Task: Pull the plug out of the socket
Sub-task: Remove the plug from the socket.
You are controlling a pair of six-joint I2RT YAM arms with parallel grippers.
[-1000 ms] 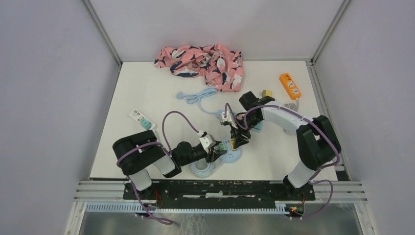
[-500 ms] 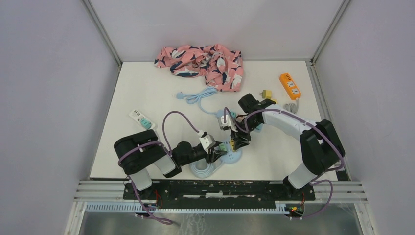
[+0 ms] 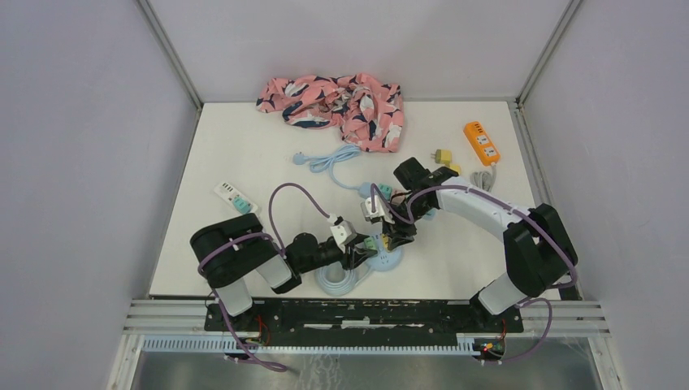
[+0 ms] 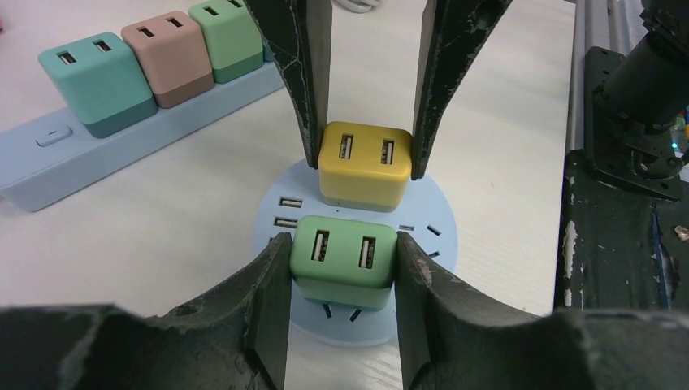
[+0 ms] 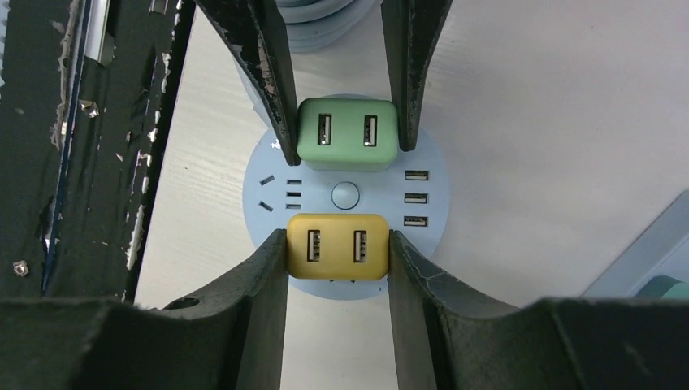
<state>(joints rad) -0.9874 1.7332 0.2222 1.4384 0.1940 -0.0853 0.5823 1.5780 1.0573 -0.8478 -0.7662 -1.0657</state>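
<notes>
A round light-blue socket (image 4: 439, 219) lies on the white table near the front edge, with two plugs seated in it. My left gripper (image 4: 343, 248) is shut on the green plug (image 4: 344, 268), its fingers pressed against both sides. Opposite it, my right gripper (image 5: 338, 252) is shut on the yellow plug (image 5: 338, 245) in the same way. In the top view the two grippers meet over the socket (image 3: 390, 262), left gripper (image 3: 363, 248) from the left and right gripper (image 3: 395, 236) from behind. Both plugs sit flush on the socket face.
A long blue power strip (image 4: 49, 158) carrying teal, pink and green adapters lies just behind the socket. A coiled cable (image 3: 335, 282) sits at the front. Further off are a pink cloth (image 3: 337, 101), an orange strip (image 3: 482, 142), a white strip (image 3: 230, 195) and a loose blue cable (image 3: 333, 158).
The right arm's elbow has shifted slightly to the right while its gripper stayed over the socket. The left arm has barely moved, and both grips look the same.
</notes>
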